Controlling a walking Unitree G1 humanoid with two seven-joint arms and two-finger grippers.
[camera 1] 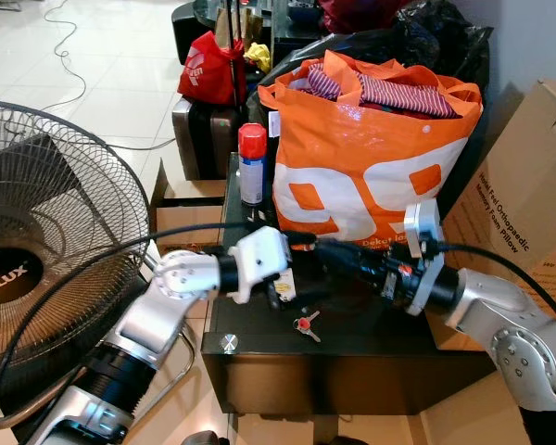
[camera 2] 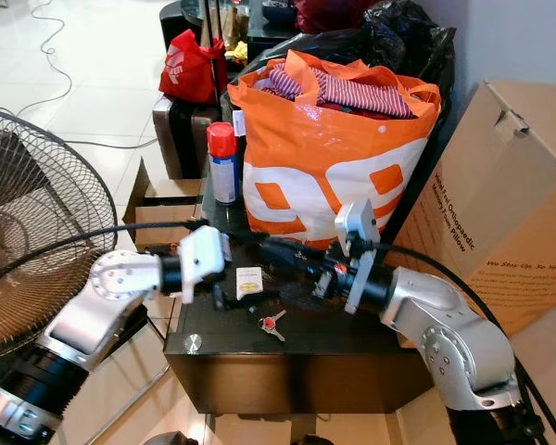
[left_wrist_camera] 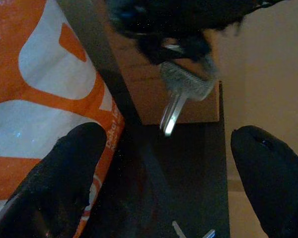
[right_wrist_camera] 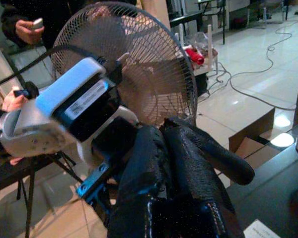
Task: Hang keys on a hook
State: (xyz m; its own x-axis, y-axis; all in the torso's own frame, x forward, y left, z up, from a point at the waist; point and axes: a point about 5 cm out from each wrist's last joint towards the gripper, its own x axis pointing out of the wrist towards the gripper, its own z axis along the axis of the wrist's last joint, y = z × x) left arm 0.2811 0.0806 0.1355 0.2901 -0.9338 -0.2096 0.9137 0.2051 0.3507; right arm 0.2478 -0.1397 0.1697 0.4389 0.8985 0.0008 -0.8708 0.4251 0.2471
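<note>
Your right gripper point(camera 1: 308, 248) has its black fingers pressed together on a silver key point(left_wrist_camera: 178, 94), which dangles from them between the spread fingers point(left_wrist_camera: 64, 183) of your left gripper point(camera 2: 224, 295). That one holds nothing. Two more keys with a red tag point(camera 1: 306, 324) lie on the dark table point(camera 1: 352, 366), in front of the orange bag point(camera 1: 371, 158). No hook can be made out, so find it first, and keep the pinch firm while you turn.

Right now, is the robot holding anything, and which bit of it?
The right tool pinches a silver key by its round head, with the blade hanging down. The open left tool holds nothing.
</note>
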